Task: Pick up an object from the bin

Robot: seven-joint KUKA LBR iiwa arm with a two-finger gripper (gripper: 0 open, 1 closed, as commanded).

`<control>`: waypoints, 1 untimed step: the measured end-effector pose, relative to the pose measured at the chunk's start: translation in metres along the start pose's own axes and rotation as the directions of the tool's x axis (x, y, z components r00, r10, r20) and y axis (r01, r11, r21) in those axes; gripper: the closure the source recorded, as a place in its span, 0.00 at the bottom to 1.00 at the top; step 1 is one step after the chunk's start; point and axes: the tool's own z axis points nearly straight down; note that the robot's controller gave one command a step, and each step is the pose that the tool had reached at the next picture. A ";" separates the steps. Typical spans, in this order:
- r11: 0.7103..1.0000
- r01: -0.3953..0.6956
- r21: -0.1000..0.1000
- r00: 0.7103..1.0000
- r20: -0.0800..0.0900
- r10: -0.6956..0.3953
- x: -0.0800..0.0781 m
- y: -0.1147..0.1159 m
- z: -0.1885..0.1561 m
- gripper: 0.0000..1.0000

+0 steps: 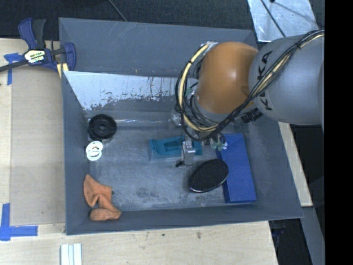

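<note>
Hanging below the rounded orange wrist cover [226, 79], the hand [188, 149] is down near the floor of the grey metal bin [138, 46], right of centre in the frame. It is at the right end of a teal plastic piece [164, 147]. I cannot tell whether the hand is open or closed, or whether it grips anything, since the cover and a bundle of black and yellow cables [185, 90] crowd over it.

Six loose things lie on the bin floor, one of each kind:
- The teal plastic piece is at the middle, and its right end is covered by the hand.
- One black oval pad [208, 175] lies just below and right of the hand.
- One flat blue rectangular block [240, 175] is beside the pad on its right. Its upper end is in view just below the arm.
- One black round disc [102, 127] is at the left.
- One small white ring [94, 150] is just below the disc. Its markings are too small to read.
- One crumpled orange cloth [99, 199] is in the lower left corner.

The upper right part of the floor is hidden by the cover and the grey arm [295, 87]. On the arm the letters "KUKA" can be read, partly crossed by cables.
</note>
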 end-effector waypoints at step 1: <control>0.999 0.048 0.000 0.999 -0.005 -0.048 -0.015 -0.019 0.021 1.00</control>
